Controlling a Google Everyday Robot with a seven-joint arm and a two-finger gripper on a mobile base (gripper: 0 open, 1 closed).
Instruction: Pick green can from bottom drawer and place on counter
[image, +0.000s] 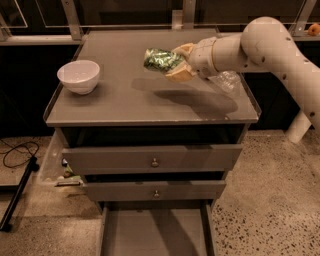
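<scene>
The green can (159, 59) is a shiny green dented can, held on its side in the air above the middle of the counter (125, 100). My gripper (178, 64) reaches in from the right on a white arm and is shut on the can's right end, with tan fingers (181, 73) above and below it. The can's shadow falls on the counter beneath it. The bottom drawer (155, 232) stands pulled out at the bottom of the view, its flat grey floor bare.
A white bowl (78, 76) sits on the counter's left side. A clear plastic bottle (226, 81) lies on the counter's right side behind the arm. The two upper drawers with knobs (155, 162) are slightly out. A black cable (17, 152) lies on the floor at left.
</scene>
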